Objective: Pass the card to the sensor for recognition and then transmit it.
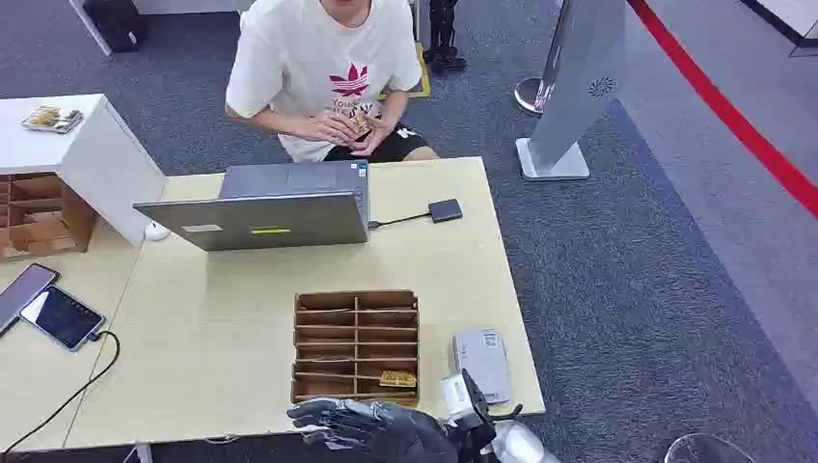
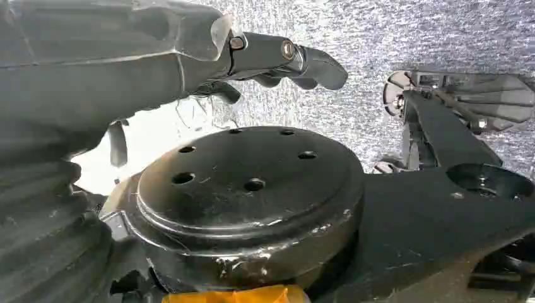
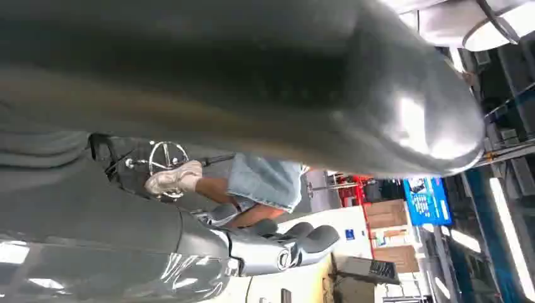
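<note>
One card (image 1: 396, 379) lies in the tray (image 1: 356, 346); our right hand (image 1: 371, 425), holding nothing, should descend squarely. Left hand (image 2: 284, 60) hangs idle, released.

Pale wood tabletop (image 1: 212, 347); brown organizer (image 1: 356, 347) with a yellowish card (image 1: 396, 379); grey laptop (image 1: 265, 207); white-grey sensor (image 1: 481, 364); black adapter (image 1: 445, 210); blue-grey speckled carpet (image 1: 617, 299), red stripe (image 1: 723, 106); white shirt (image 1: 318, 58), red logo; dark grey robot hand (image 1: 362, 424).
</note>
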